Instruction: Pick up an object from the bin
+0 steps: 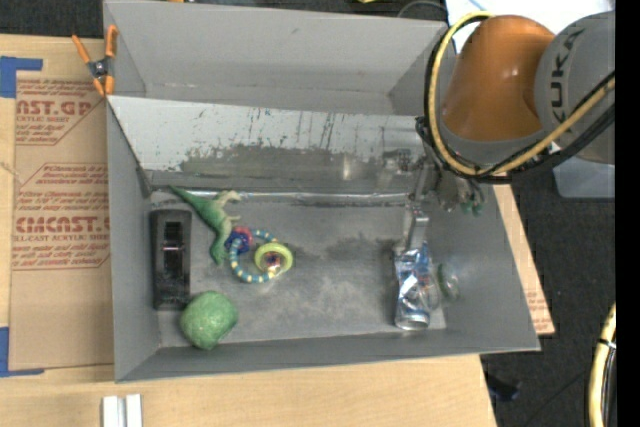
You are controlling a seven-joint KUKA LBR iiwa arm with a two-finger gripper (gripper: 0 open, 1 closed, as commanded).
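My gripper (412, 233) reaches down into the right part of the bin, close to the right wall. Its lower end meets the top of a crumpled shiny packet (416, 293), silver with blue print, which lies on the bin floor near the front right corner. Whether the packet is gripped or only touched I cannot tell. A small clear piece (449, 285) lies just right of the packet.
On the left of the floor lie a green toy dinosaur (207, 211), a ring of coloured beads (258, 258), a black oblong tape dispenser (170, 258) and a green fuzzy ball (208, 318). The orange cover on the wrist hangs over the bin's right rim.
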